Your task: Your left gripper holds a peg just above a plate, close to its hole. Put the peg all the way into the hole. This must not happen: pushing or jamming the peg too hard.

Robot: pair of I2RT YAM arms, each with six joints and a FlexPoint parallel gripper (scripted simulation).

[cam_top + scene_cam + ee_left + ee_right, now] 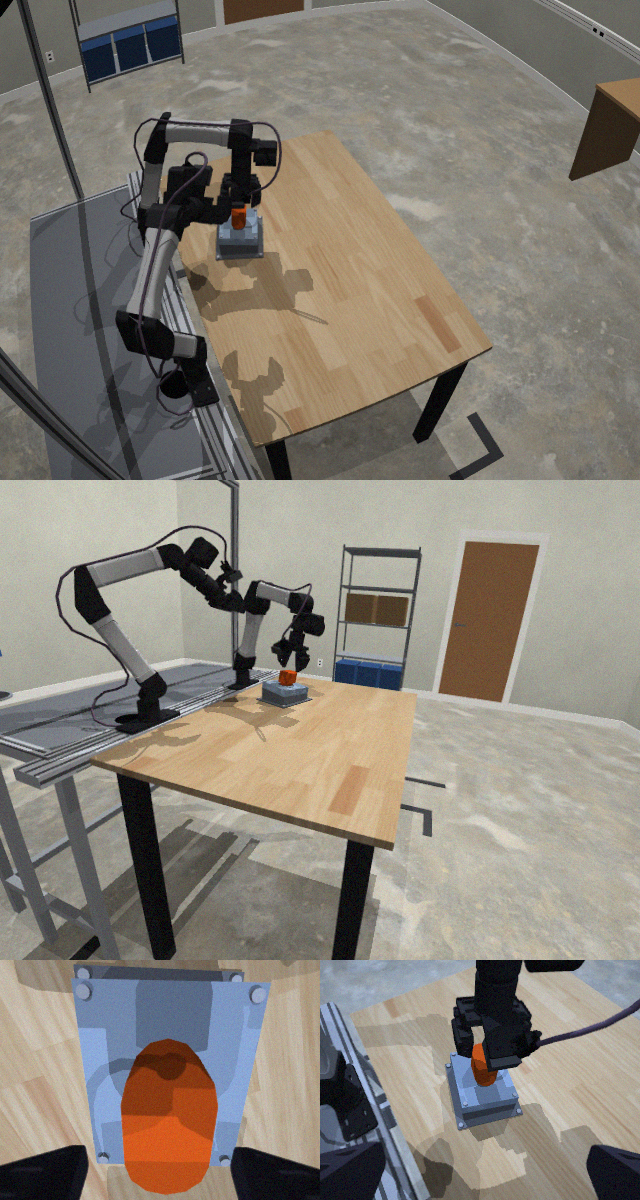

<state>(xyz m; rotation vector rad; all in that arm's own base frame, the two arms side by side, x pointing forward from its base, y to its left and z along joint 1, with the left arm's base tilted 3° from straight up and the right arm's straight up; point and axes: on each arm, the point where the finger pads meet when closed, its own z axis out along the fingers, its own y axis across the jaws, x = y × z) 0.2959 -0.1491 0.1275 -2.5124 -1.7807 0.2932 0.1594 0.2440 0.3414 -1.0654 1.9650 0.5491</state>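
The orange peg point(238, 218) point(287, 677) point(170, 1125) point(485, 1075) is on the blue-grey plate point(239, 248) point(281, 694) point(92, 1010) point(490, 1111). It looks tipped, strongly leaning or on its side; I cannot tell which. Most of it shows above the plate, and the hole is hidden. My left gripper point(292, 666) point(159, 1155) is open above the peg, its fingers apart on both sides and clear of it in the left wrist view. My right gripper point(237, 589) point(485, 1152) is open and empty, raised well away from the plate.
The wooden table point(330, 258) point(310, 748) carries the plate near its edge beside the metal rails. The plate has corner bolts. The right arm point(157, 273) point(124, 647) stands along the same edge, its gripper above table height. Arm shadows cross the table.
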